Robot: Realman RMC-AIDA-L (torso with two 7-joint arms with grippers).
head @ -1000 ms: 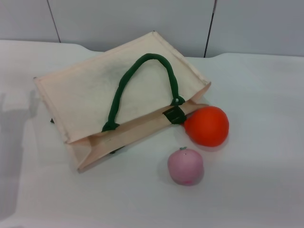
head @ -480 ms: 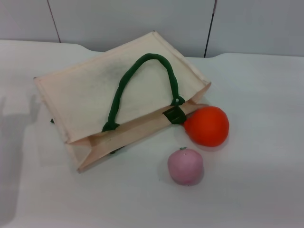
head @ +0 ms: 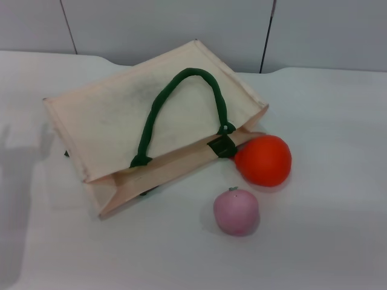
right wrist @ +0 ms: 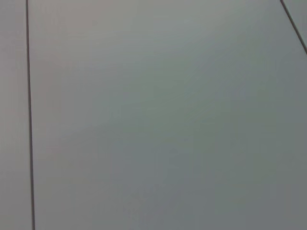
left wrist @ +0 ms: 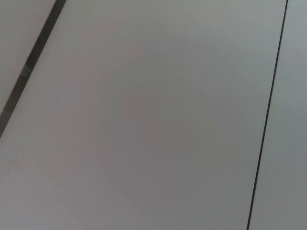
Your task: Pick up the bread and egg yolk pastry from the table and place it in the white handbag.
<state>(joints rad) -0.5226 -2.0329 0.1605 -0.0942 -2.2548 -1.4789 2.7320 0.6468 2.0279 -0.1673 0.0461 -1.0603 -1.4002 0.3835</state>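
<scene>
One white handbag (head: 115, 121); one orange fruit (head: 263, 160); one pink fruit (head: 236, 211).

white handbag (head: 115, 121) interior: hidden; lower handle: mostly covered by bag

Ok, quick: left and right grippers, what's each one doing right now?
Left gripper: not in any view; its wrist camera shows only blank wall panels.
Right gripper: not in any view either; same blank panels.
</scene>
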